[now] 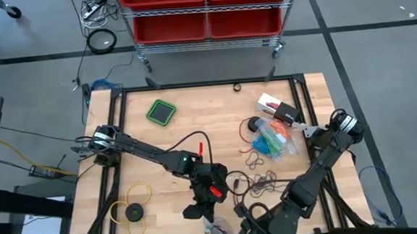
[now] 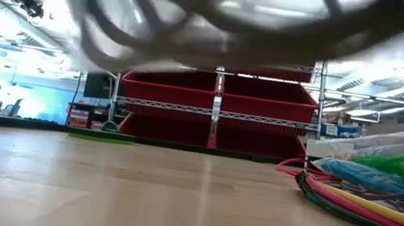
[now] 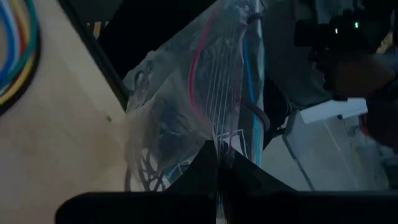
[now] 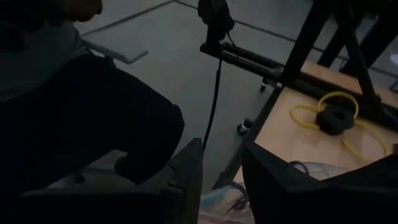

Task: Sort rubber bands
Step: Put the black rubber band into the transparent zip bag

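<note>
Jaws of the left gripper [image 3: 219, 180] are pressed together on the edge of a clear plastic bag [image 3: 199, 93], which hangs at the near edge of the table [image 1: 187, 125]; dark loops show through the plastic, though it is hard to tell exactly what they are. From above, the left gripper [image 1: 213, 217] sits at the near middle of the table, with the crumpled bag [image 1: 221, 231] just inside the edge. The right gripper [image 4: 221, 180] has its jaws spread with a clear gap between them and nothing inside; it is off the near edge of the table, just right of the bag, and a person's dark clothing [image 4: 74, 112] fills much of the space past it.

The rubber bands [image 1: 274, 140] lie on the right half of the table, a bunch of blue and green ones heaped together beside a white box [image 1: 275, 107]. A few dark loops [image 1: 253, 159] lie loose nearer the middle, and more dark loops [image 1: 260, 183] sit closer to the near edge. At table height the green bunch [image 2: 394, 165] and blue bunch [image 2: 359, 176] lie behind long coloured cables [image 2: 378, 209].

A yellow ring with a black disc [image 1: 133, 209] lies at the near left. A green square tray [image 1: 162, 111] is at the far left.
</note>
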`<state>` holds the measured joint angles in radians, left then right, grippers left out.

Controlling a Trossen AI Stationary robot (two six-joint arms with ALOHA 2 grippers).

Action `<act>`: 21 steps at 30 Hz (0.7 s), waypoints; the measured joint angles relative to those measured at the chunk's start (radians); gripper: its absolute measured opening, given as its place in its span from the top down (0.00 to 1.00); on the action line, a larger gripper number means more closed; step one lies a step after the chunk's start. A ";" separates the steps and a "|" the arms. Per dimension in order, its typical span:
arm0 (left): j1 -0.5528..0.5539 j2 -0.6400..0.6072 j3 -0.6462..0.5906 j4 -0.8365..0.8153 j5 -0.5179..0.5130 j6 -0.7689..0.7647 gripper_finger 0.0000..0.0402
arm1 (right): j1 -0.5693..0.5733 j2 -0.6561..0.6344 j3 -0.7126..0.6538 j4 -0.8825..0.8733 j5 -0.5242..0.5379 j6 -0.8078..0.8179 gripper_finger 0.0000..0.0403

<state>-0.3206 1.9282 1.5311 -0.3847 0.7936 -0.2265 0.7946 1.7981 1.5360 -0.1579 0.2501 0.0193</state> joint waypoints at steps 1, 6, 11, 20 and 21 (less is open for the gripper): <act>0.006 0.000 0.000 0.000 0.000 -0.012 0.98 | 0.000 0.000 0.000 -0.007 0.001 0.014 0.75; 0.039 0.000 0.000 0.002 -0.002 -0.047 0.98 | -0.008 0.012 0.001 -0.012 0.006 0.025 0.75; 0.068 0.000 0.000 0.027 0.011 -0.093 0.98 | -0.031 0.054 -0.001 -0.068 0.007 0.006 0.75; 0.088 0.000 -0.001 0.027 0.057 -0.123 0.98 | -0.051 0.065 0.000 -0.258 0.068 0.041 0.75; 0.089 0.000 -0.001 0.027 0.058 -0.123 0.98 | -0.050 0.065 0.000 -0.279 0.070 0.040 0.75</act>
<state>-0.2319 1.9282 1.5303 -0.3580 0.8516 -0.3492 0.7442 1.8626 1.5360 -0.4370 0.3200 0.0595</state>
